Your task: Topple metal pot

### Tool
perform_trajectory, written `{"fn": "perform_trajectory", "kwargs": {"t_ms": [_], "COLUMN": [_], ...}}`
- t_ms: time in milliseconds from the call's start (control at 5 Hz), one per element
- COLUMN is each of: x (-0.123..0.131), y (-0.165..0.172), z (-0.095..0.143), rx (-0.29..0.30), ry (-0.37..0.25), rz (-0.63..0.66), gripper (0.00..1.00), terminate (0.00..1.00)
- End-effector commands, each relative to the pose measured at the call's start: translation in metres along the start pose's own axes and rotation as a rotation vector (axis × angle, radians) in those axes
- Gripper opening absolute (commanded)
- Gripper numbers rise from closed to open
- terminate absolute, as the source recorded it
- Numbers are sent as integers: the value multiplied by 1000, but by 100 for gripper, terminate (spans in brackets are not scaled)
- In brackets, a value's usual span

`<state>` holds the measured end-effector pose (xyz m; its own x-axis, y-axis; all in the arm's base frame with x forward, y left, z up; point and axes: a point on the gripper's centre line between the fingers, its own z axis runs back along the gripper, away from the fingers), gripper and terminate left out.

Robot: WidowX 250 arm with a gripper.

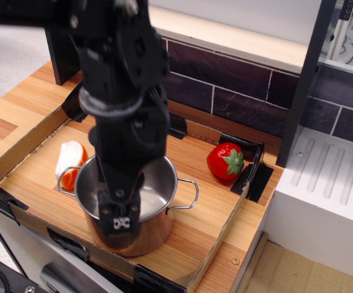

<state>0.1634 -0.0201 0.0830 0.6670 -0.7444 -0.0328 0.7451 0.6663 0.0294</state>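
Observation:
The metal pot (155, 229) stands upright in the near middle of the wooden board, shiny steel with a wire loop handle on each side. My black arm comes down from the upper left and covers most of the pot's opening. My gripper (121, 224) sits at the pot's near rim, its tip over the front wall. The fingers look pressed together, with nothing seen between them. The arm hides whether they touch the rim.
A red toy strawberry (226, 161) lies to the pot's right near a black corner bracket. A white and orange toy (68, 162) lies against the pot's left handle. A low cardboard rim (24, 146) borders the board. A dark tiled wall (225, 73) stands behind and a white drainer (329, 183) at right.

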Motion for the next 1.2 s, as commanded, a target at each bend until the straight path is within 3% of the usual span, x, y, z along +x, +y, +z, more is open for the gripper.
{"fn": "perform_trajectory", "kwargs": {"t_ms": [0, 400, 600, 1000], "x": [0, 8, 10, 8], "y": [-1, -9, -10, -8], "z": [-5, -17, -22, -13], "rx": [84, 69, 85, 65], "ry": [-41, -1, 1, -17], "rz": [-9, 14, 16, 7], "gripper": [100, 100, 0, 0], "terminate": [0, 0, 0, 0]}}
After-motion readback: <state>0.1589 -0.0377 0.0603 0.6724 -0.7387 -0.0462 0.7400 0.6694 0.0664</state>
